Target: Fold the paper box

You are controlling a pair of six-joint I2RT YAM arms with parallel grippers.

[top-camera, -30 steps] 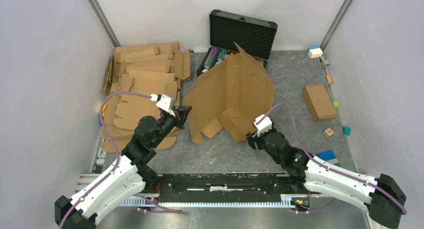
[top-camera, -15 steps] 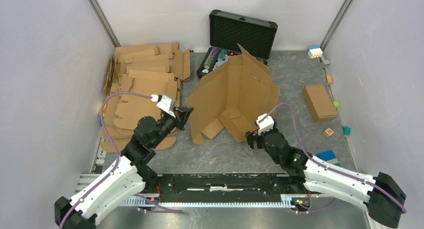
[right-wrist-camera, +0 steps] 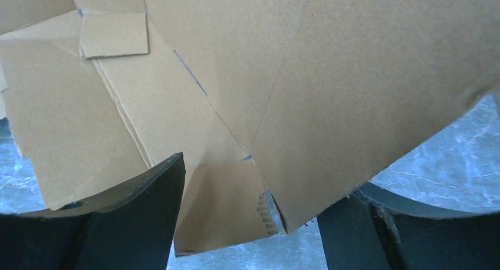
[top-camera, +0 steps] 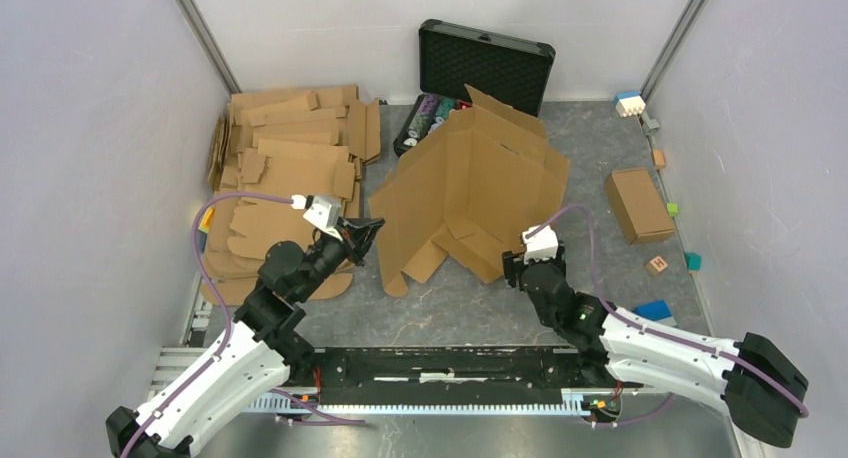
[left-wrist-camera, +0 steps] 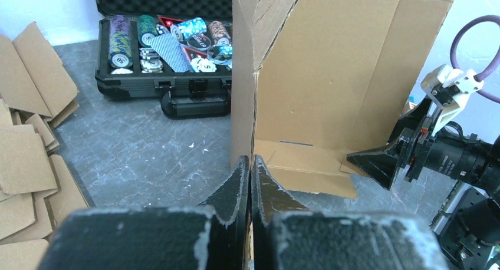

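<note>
The paper box (top-camera: 480,178) is a large brown die-cut sheet standing half-raised like a tent in the middle of the table, in front of the black case. My left gripper (top-camera: 370,228) is shut, and the sheet's left edge (left-wrist-camera: 255,105) runs down between its fingers (left-wrist-camera: 250,164). My right gripper (top-camera: 512,268) is open at the sheet's near right corner. In the right wrist view a lower corner of the cardboard (right-wrist-camera: 277,217) hangs between the spread fingers (right-wrist-camera: 265,175), touching neither pad clearly. The right gripper (left-wrist-camera: 377,161) also shows in the left wrist view.
An open black case (top-camera: 485,63) with poker chips (top-camera: 430,113) stands right behind the sheet. A pile of flat cardboard blanks (top-camera: 280,168) lies at the left. At the right are a small brown box (top-camera: 638,204), coloured blocks (top-camera: 655,310) and a white block (top-camera: 629,104).
The sheet's right panel has swung rightward and stands wider. My right gripper has shifted right and slightly away along the near corner. The left gripper stays shut, nudged slightly nearer.
</note>
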